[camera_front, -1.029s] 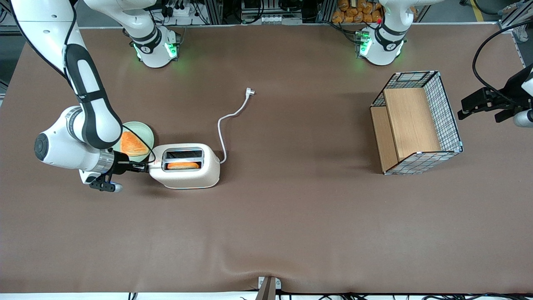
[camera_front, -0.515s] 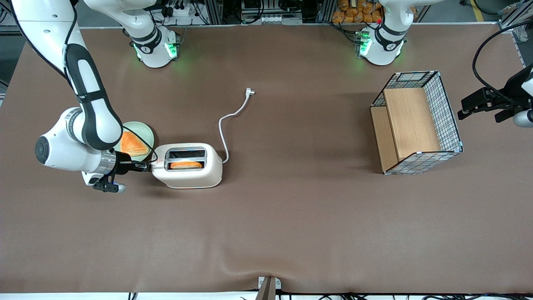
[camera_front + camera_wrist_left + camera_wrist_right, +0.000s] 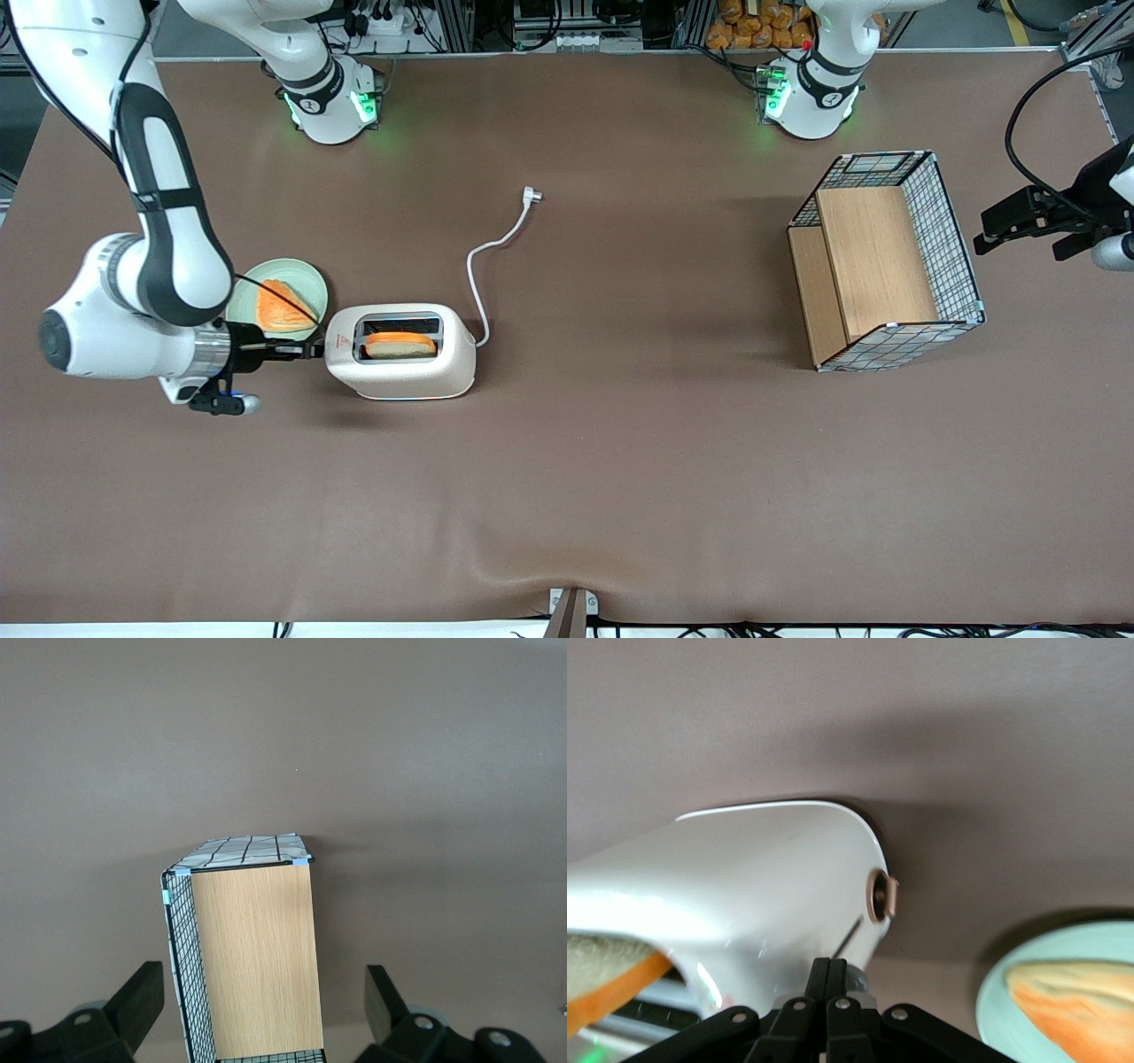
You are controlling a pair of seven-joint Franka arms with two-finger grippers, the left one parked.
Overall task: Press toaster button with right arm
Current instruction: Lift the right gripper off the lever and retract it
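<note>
1. Front view: the right arm [image 3: 142, 266] lies low over the table [image 3: 620, 461], its gripper [image 3: 306, 351] pointing steeply down and aimed at the narrow end of the toaster [image 3: 400, 365]. The fingers [image 3: 297, 351] are pressed together with nothing between them, and their tips sit just beside that end, where the red triangle mark [image 3: 340, 339] is; whether they touch cannot be told here. A slice of toast [image 3: 400, 344] stands up out of the slot. A green plate [image 3: 306, 282] with another slice [image 3: 279, 306] lies just beside the fingers, farther from the camera. The white cord [image 3: 496, 248] trails from the toaster's end away from the fingers. A wire basket [image 3: 886, 261] stands toward the parked arm's end.

2. Left wrist view: only the basket [image 3: 252, 957] on the table [image 3: 283, 744].

3. Right wrist view: the closed fingers [image 3: 827, 979] meet at the toaster's [image 3: 744, 886] rounded end. The button [image 3: 882, 896] sticks out close to the tips, apart from them. The plate [image 3: 992, 992] is near.
</note>
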